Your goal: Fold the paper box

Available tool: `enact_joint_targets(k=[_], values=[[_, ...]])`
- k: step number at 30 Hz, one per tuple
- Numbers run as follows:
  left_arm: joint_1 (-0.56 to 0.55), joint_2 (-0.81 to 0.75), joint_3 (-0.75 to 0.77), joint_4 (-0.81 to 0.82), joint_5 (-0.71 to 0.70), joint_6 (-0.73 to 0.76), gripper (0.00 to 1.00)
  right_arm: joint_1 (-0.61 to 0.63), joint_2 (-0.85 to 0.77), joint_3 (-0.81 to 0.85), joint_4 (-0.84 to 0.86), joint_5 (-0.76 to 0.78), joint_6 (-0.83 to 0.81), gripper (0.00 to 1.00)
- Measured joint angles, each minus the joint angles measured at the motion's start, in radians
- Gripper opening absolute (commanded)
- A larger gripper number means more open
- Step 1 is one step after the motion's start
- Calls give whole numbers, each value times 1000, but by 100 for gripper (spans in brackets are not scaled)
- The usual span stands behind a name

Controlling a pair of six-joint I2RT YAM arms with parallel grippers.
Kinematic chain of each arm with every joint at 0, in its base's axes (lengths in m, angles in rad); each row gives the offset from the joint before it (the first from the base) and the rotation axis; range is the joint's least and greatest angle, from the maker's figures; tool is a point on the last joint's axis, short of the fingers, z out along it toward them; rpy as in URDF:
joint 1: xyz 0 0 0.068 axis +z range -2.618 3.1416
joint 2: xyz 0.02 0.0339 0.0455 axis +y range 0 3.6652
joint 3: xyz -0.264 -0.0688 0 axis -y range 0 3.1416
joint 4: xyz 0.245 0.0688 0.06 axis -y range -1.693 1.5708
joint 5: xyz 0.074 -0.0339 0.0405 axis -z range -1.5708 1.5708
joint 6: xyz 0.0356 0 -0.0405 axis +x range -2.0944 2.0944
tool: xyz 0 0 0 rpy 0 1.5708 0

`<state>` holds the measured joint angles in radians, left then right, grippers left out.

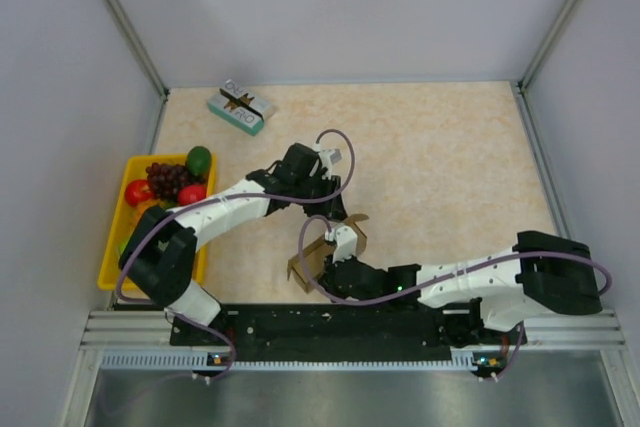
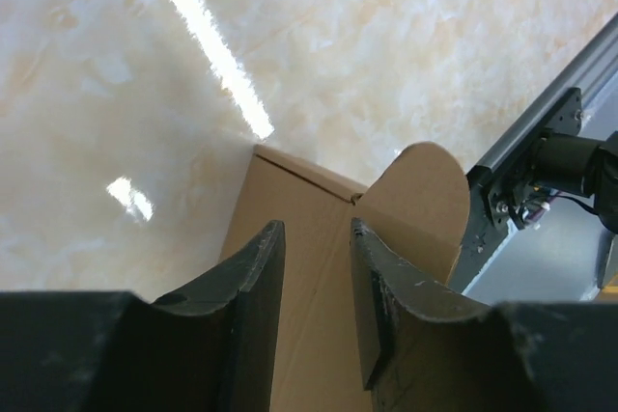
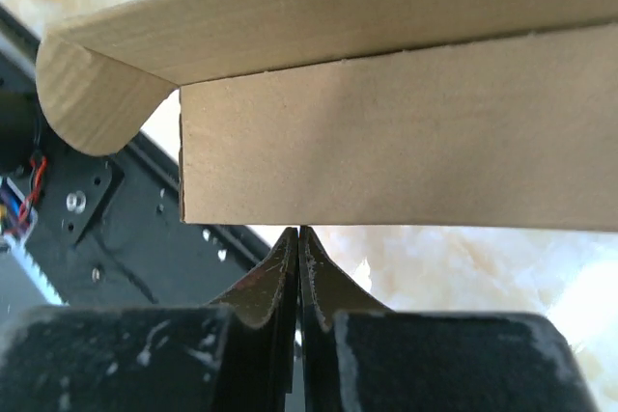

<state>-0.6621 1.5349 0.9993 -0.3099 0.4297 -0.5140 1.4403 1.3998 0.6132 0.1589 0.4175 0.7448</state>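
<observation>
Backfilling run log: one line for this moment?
paper box: partly folded | left gripper: open, over its panel | right gripper: shut, tips at panel edge

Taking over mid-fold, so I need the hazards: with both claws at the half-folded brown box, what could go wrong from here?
1. The right claw is shut, with its tips only at the lower edge of a paper box panel; it may slip.
2. The left claw stands open beside the rounded tab; closing could crumple the cardboard.
3. The box sits by the front rail; a push might slide it off.
</observation>
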Motion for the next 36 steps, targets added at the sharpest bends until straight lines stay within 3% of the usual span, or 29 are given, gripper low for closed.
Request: enact_joint_targets(k=[6, 14, 17, 20, 21, 23, 30, 36], values=[[8, 106, 130, -51, 41, 63, 49, -40, 58, 76, 5, 106, -4, 0], [84, 92, 229, -131, -46, 130, 60, -63, 99, 103, 24, 136, -39, 6], [118, -32, 194, -173, -144, 147, 65, -39, 57, 103, -45, 137, -72, 16], [143, -254, 131, -205, -238, 160, 68, -6, -68, 103, -163, 103, -110, 44], [146, -318, 115, -213, -252, 164, 73, -5, -123, 103, -204, 77, -127, 48], [146, -465, 72, -230, -272, 169, 73, -17, -231, 106, -289, 22, -161, 52], [146, -807, -128, -355, -319, 148, 65, -171, -533, 183, -589, -119, -321, 58], [146, -803, -172, -410, -257, 150, 69, -525, -546, 191, -670, -357, -437, 45]])
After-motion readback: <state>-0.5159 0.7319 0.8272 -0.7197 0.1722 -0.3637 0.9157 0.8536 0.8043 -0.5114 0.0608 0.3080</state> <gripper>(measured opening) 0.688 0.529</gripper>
